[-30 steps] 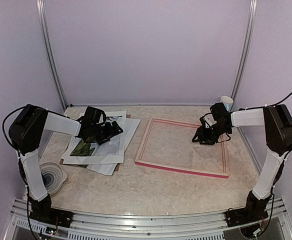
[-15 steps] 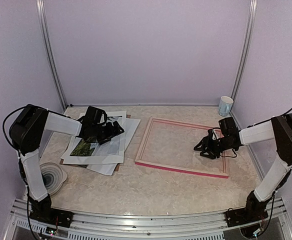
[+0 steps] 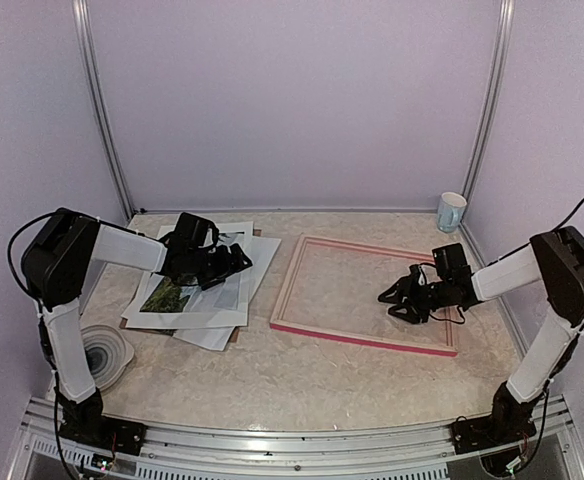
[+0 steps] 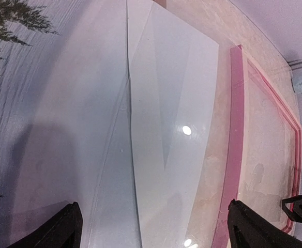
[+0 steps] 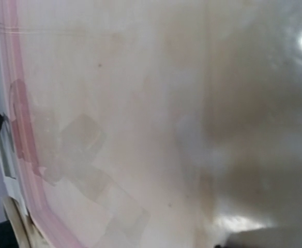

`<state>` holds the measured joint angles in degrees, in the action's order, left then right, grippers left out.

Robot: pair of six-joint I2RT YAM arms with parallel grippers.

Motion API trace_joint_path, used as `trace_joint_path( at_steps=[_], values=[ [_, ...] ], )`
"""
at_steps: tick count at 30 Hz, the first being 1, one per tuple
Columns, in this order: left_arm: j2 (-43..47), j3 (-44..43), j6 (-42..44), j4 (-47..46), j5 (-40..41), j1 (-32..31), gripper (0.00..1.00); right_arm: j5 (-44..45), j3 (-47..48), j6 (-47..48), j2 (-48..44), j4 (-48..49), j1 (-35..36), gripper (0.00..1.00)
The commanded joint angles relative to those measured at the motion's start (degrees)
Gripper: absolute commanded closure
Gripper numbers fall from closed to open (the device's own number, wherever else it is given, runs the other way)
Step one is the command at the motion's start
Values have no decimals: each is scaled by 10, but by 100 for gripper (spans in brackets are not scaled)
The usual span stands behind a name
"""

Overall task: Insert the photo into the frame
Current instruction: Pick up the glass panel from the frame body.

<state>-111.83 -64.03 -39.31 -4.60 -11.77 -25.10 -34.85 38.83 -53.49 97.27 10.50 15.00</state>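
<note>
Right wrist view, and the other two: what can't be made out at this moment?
Right wrist view: blurred and close; the right gripper is almost out of shot, and only the pink edge of the frame is recognisable.
Top view: right gripper small and dark, but visibly part open.
Left wrist view: the photo is cut off by the left edge; only some trees show.

A pale mug [image 3: 452, 211] stands far right; a ringed dish [image 3: 102, 352] sits near left.

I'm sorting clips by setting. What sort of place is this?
Likely a robot test booth in a lab: plain lilac walls, aluminium corner posts, and a metal base rail along the marble-patterned table.
</note>
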Motion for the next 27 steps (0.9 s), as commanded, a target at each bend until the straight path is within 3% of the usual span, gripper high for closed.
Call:
trace_joint_path(
  at_steps=[1, 27],
  values=[
    [-13, -11, 7, 8, -3, -6, 4, -7, -3, -35, 20, 41, 11, 48],
    [-27, -18, 11, 13, -7, -20, 5, -60, -62, -132, 110, 287, 21, 49]
  ],
)
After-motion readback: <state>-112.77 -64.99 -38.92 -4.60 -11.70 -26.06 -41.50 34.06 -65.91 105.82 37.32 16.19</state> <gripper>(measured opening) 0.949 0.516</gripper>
